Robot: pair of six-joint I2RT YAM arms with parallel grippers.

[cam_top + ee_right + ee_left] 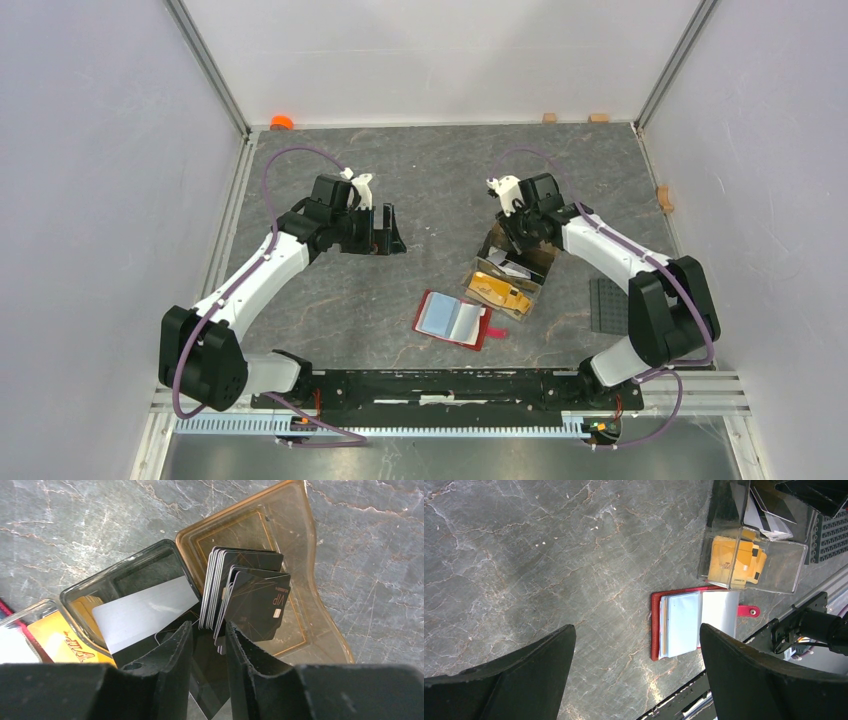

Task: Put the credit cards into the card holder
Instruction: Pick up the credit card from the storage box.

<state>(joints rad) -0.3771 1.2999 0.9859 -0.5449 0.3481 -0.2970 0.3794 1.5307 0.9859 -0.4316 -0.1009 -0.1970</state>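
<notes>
A fan of dark credit cards [250, 600] sits in an amber tray, just below the right arm's closing jaws; taking only one for the red card holder [455, 318] seems wise, the left arm's jaws gaping empty.

Left arm [270, 265], right arm [600, 240]: white link shells, black joint housings, bulky black shoulder blocks. Purple cable [300, 149] looped along each. White printed camera mount [360, 185] at each wrist. Left gripper [636, 635], right gripper [207, 627]: matte black, wedge-shaped fingers. Shared black base plate [450, 385].
</notes>
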